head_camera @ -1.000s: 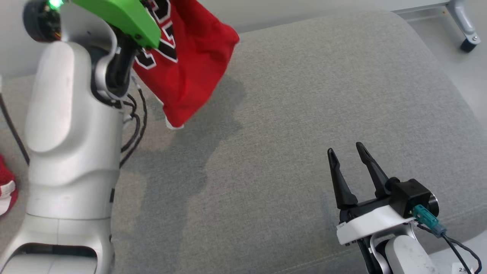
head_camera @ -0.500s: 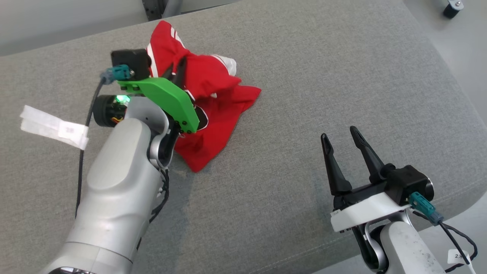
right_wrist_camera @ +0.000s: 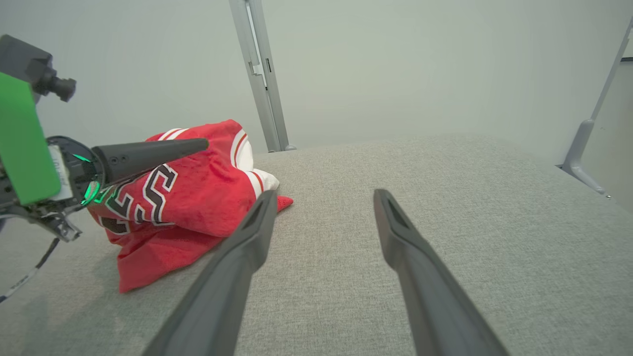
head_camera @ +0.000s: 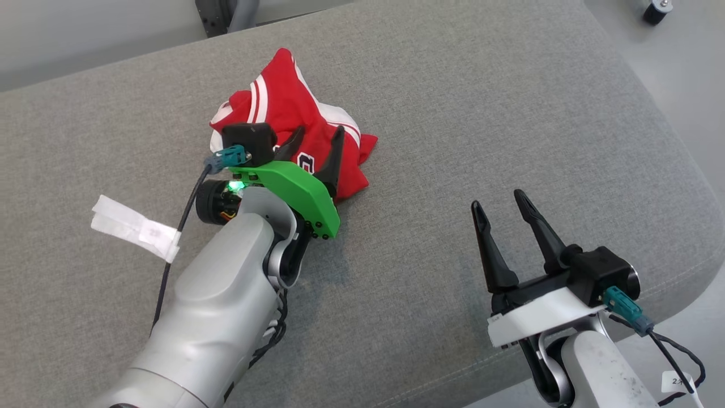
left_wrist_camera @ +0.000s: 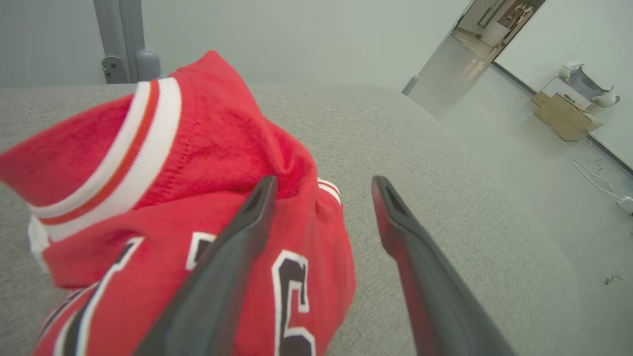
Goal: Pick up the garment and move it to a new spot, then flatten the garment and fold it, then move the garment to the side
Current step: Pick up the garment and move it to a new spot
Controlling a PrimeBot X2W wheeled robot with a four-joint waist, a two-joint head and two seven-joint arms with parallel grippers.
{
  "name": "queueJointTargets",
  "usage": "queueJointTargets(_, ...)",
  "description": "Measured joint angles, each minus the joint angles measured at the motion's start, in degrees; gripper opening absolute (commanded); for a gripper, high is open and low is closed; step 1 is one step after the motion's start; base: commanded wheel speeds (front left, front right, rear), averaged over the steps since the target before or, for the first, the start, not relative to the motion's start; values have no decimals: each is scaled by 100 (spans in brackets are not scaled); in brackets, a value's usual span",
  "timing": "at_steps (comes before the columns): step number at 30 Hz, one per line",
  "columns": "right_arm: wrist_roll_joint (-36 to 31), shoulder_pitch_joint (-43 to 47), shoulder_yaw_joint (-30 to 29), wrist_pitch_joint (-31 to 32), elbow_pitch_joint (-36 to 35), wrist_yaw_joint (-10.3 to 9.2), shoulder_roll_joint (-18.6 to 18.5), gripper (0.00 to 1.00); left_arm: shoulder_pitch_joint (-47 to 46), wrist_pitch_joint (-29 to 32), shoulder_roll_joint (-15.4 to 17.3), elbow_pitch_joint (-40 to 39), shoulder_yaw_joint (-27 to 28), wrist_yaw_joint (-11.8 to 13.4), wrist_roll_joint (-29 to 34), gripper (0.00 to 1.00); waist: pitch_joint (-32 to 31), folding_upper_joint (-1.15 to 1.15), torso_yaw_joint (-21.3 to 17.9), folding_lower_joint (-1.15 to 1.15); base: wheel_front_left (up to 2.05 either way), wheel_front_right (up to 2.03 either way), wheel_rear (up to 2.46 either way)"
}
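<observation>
The garment [head_camera: 283,107] is a red jersey with white trim and black-and-white lettering. It lies crumpled in a heap on the grey cushion [head_camera: 464,113], left of centre at the back. My left gripper [head_camera: 320,131] is open just over the heap's near side, its fingers straddling the cloth without pinching it. In the left wrist view the jersey [left_wrist_camera: 198,148] lies under and left of the spread gripper [left_wrist_camera: 321,180]. My right gripper [head_camera: 497,199] is open over bare cushion at the lower right, well apart from the jersey [right_wrist_camera: 198,198].
A white taped label [head_camera: 136,229] hangs on the left arm's cable. A metal post base [head_camera: 226,14] stands behind the cushion and a caster wheel [head_camera: 657,8] at the far right. The cushion's rounded edge drops to the floor on the right and near side.
The jersey, hanging in the air from my left gripper a second ago, now lies on the cushion. The left gripper has come down, opened and let go. The head camera has shifted.
</observation>
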Motion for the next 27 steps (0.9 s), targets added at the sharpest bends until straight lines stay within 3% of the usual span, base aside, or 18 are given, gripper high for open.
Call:
queueJointTargets(5,4,109,-31,0,19,0,2,100,3,-559,1,-78,-199,80,-92,100,-204,0,76,0,0,0,0)
queueJointTargets(11,-3,272,-81,0,14,0,3,100,254,-789,87,-168,25,277,89,100,-458,0,219,0,0,0,0)
queueJointTargets(18,-58,463,-190,0,13,0,4,100,1415,-808,537,-1312,1184,544,740,100,-782,0,547,0,0,0,0)
queueJointTargets(24,-120,667,-263,0,7,0,4,100,2596,-808,667,-2120,2033,619,1362,100,-1030,0,853,0,0,0,0)
queueJointTargets(27,-158,762,-292,0,-16,0,4,100,3248,-808,635,-2532,2455,542,1804,100,-1164,0,1049,0,0,0,0)
